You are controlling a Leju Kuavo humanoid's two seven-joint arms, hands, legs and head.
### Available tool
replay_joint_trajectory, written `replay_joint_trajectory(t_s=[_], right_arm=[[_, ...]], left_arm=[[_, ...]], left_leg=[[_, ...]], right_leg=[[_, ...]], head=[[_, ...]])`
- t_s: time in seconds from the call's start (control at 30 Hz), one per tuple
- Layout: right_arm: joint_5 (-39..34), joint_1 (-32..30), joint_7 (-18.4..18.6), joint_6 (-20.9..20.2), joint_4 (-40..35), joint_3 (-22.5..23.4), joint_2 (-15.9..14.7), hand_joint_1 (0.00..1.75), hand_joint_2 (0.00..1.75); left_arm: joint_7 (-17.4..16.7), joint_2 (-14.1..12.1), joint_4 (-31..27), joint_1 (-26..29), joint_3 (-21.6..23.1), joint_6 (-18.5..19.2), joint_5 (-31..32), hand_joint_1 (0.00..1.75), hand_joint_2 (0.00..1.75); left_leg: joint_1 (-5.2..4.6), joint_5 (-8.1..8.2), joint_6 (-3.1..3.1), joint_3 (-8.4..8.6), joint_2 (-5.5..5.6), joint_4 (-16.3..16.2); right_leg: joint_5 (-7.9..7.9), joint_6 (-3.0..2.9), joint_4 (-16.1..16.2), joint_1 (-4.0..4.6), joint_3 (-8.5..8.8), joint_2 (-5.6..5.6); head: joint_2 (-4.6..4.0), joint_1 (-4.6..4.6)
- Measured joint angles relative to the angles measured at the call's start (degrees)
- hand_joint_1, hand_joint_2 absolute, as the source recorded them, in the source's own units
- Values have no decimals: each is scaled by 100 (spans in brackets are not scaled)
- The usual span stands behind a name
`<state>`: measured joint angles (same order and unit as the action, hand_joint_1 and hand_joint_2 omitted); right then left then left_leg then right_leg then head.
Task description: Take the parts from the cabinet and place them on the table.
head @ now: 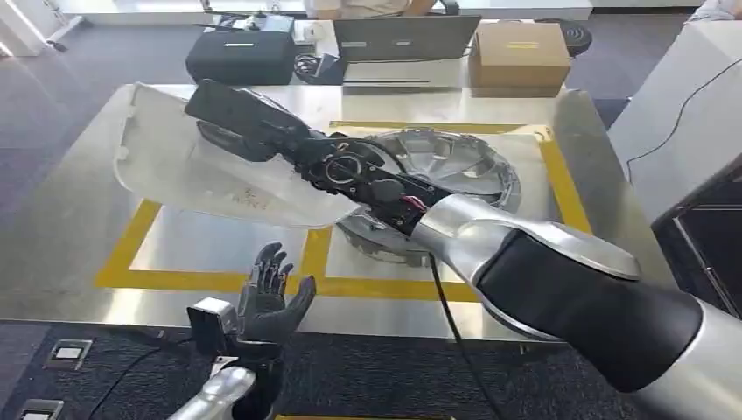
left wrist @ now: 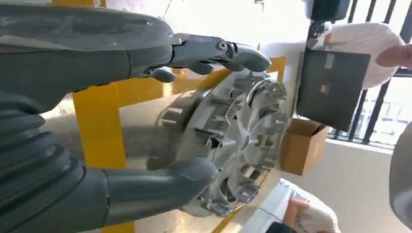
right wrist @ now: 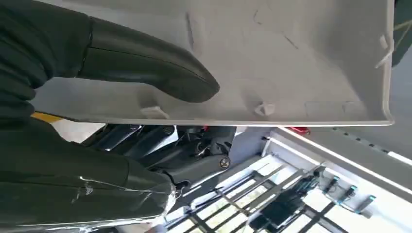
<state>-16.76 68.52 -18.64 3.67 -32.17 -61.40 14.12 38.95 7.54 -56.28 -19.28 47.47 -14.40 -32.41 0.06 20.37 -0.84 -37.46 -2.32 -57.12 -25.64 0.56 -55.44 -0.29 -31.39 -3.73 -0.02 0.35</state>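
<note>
My right hand point(head: 249, 122) grips a large white plastic panel point(head: 188, 166) and holds it over the left part of the metal table point(head: 61, 236). In the right wrist view its thumb point(right wrist: 155, 73) presses on one face of the panel point(right wrist: 291, 58), with the darker fingers point(right wrist: 165, 143) under the edge. A silver wheel cover point(head: 455, 171) lies on the table inside the right yellow-taped square, partly hidden by my right forearm. My left hand point(head: 269, 293) is raised at the table's near edge, fingers apart and holding nothing. The left wrist view looks past the left hand point(left wrist: 145, 53) at the wheel cover point(left wrist: 233, 141).
Yellow tape point(head: 311, 254) marks two squares on the table. At the far side stand a black case point(head: 241, 57), a laptop point(head: 407, 39) and a cardboard box point(head: 518, 52). A white cabinet point(head: 674, 114) stands at the right. A person's bare hands point(left wrist: 313, 218) are beyond the table.
</note>
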Motion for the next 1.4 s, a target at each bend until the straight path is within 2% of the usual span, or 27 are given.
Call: replay_joint_trajectory(t_s=[0.03,0.13,0.17,0.2,0.23,0.27,0.3,0.33,0.37,0.4,0.43,0.5,0.53,0.57,0.6,0.67,0.83,0.9,1.0,1.03,1.27,1.4], right_arm=[[2,14,-2,0,2,2,0,175,175],[7,16,-4,-2,2,0,0,175,175],[7,25,-4,-2,-2,0,7,175,175],[7,21,-4,-2,-13,4,2,175,175],[7,38,-9,-2,-13,4,2,175,175],[7,50,-11,-2,-13,7,-11,175,175],[7,37,-11,-4,-11,4,-22,175,175],[4,7,-13,-11,-11,4,-22,175,175],[2,-27,-18,-15,-11,4,-22,175,175],[2,-55,-17,-20,-9,4,-22,175,175],[2,-59,-17,-22,-7,4,-22,175,175],[2,-38,-20,-26,-4,4,-22,175,175],[2,-34,-15,-24,4,4,-22,175,175],[2,-22,-13,-26,9,2,-15,175,175],[2,-37,-15,-31,9,0,-7,175,175],[24,-96,-22,-42,9,-7,15,175,175],[96,-279,-177,6,29,-59,286,175,175],[31,-399,-157,59,11,-114,387,175,175],[-144,-495,-98,253,-4,-218,485,175,175],[-190,-513,-79,324,-15,-269,512,175,175],[-147,-549,238,891,20,-597,568,175,175],[-59,-549,385,1045,83,-741,568,175,175]], left_arm=[[0,0,0,-13,0,-4,0,0,175],[0,7,0,-25,0,-7,-2,0,175],[0,7,-2,-29,0,-9,-2,0,175],[0,18,-2,-17,0,-9,-2,0,175],[0,17,0,-37,0,-11,-11,0,175],[0,22,0,-49,0,-11,-13,0,175],[0,35,0,-45,0,-11,-18,0,175],[0,35,4,-40,0,-9,-18,0,175],[0,35,13,-35,0,-4,-17,0,175],[0,35,20,-31,0,-4,-17,0,175],[0,35,24,-32,0,-2,-17,0,175],[0,48,42,-36,2,-2,-17,0,175],[0,48,50,-35,4,-2,-17,0,175],[0,48,55,-43,7,-2,-20,0,175],[0,50,57,-43,7,-2,-18,0,175],[0,50,61,-24,13,-2,0,0,175],[0,50,61,7,13,-13,114,0,175],[0,50,61,35,13,-13,146,0,175],[0,50,61,59,13,0,153,0,175],[0,50,61,59,15,7,146,0,175],[0,92,61,56,68,98,120,0,175],[0,153,61,57,118,98,120,0,175]], left_leg=[[-112,106,-53,111,-247,202],[-126,77,-52,76,-7,228],[-115,63,-72,96,73,273],[-31,37,-82,175,125,353],[-21,32,-103,200,173,379],[-22,32,-117,204,198,379],[-18,39,-127,209,258,379],[-19,44,-134,210,304,377],[-19,49,-136,214,349,373],[-15,54,-134,223,398,369],[-6,68,-119,224,446,353],[16,115,-67,227,522,283],[14,145,-28,204,544,251],[-14,156,-5,160,561,184],[-1,133,27,119,560,200],[-9,132,-65,107,546,179],[-6,123,-51,164,532,253],[3,125,-19,178,532,267],[20,131,60,178,533,277],[23,132,66,180,532,277],[21,139,77,178,533,275],[19,142,82,176,533,270]], right_leg=[[-21,21,6,38,9,-52],[-57,81,22,36,34,-232],[-74,109,39,63,72,-305],[-149,145,1,21,22,-195],[-285,168,-227,12,-44,111],[-479,181,-646,1,-236,263],[-694,207,-1210,-6,-521,336],[-831,228,-1654,-11,-762,357],[-853,240,-1899,-15,-923,357],[-737,251,-1859,-29,-950,356],[-489,259,-1550,-48,-857,356],[100,277,-533,-83,-443,367],[157,272,-194,-95,-303,422],[107,244,-58,-80,-231,460],[96,171,-91,-74,-222,465],[114,174,-44,-67,-225,479],[100,124,-45,-50,-212,503],[85,100,-45,-42,-206,499],[84,77,-46,-26,-208,498],[82,62,-46,-23,-208,499],[81,61,-39,-26,-200,496],[82,62,-27,-28,-192,496]], head=[[0,7],[0,18],[0,15],[0,26],[0,50],[0,90],[0,153],[0,177],[0,175],[0,186],[0,203],[0,238],[0,278],[0,295],[0,269],[0,221],[0,107],[0,72],[0,63],[0,63],[0,63],[0,68]])
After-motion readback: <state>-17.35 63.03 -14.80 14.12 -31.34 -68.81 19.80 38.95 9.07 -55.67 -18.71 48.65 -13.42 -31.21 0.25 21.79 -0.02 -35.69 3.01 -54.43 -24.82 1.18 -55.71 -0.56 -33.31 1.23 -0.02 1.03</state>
